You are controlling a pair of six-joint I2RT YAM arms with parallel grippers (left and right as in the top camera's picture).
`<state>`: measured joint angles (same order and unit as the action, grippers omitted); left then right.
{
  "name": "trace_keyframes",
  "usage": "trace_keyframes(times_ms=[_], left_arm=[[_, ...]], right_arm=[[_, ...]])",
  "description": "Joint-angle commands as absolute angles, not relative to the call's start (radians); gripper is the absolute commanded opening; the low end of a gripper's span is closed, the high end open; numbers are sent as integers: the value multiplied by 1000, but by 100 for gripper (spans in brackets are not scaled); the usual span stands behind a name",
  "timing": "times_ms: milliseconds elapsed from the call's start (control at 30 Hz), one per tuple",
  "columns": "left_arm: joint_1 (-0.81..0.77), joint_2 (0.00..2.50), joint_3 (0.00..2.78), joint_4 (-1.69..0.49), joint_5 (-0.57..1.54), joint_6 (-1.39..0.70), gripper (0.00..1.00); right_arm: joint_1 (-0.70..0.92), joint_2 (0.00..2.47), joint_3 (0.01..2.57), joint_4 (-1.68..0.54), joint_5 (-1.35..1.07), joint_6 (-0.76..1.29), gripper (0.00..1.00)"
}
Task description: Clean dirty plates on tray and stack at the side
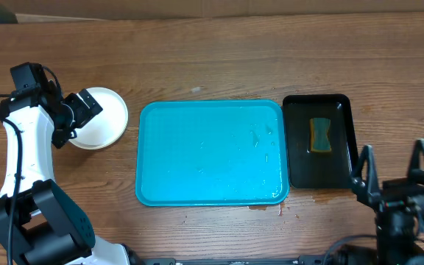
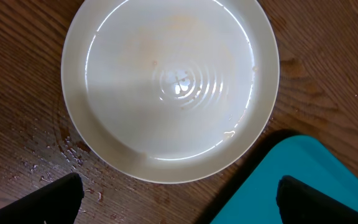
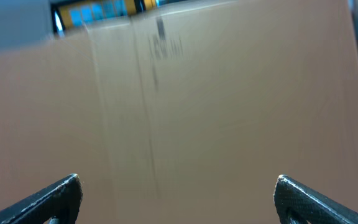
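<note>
While the left fingers (image 2: 55, 200) hang spread wide above it, holding nothing, a pale round plate (image 1: 107, 126) rests on the wet tabletop (image 1: 212, 59), just left of the turquoise tray (image 1: 212, 154) and off it. The right fingers (image 3: 53, 200), likewise spread wide and bare, hover at the tabletop's right side near a black tray (image 1: 300, 158) carrying a sponge (image 1: 319, 136).

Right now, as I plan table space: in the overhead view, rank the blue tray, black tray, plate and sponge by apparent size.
1. blue tray, clearly largest
2. black tray
3. plate, partly covered
4. sponge, smallest
</note>
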<state>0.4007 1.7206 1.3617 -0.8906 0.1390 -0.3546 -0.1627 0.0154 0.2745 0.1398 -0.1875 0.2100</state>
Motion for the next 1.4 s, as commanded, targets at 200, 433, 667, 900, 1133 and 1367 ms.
trace_keyframes(times_ms=[200, 433, 667, 900, 1133, 1367], left_arm=[[402, 1730, 1356, -888, 147, -325, 100], [402, 1730, 1356, -889, 147, -325, 100], [402, 1730, 1356, -888, 147, -325, 100], [402, 1730, 1356, -888, 147, -325, 100], [402, 1730, 1356, -888, 147, -325, 100], [402, 1730, 1356, -888, 147, -325, 100]], right_arm=[[-86, 3, 104, 145, -87, 217, 100], [0, 3, 29, 144, 25, 216, 100], [0, 3, 8, 7, 18, 214, 100], [0, 3, 8, -84, -1, 213, 100], [0, 3, 8, -84, -1, 213, 100], [0, 3, 8, -84, -1, 213, 100]])
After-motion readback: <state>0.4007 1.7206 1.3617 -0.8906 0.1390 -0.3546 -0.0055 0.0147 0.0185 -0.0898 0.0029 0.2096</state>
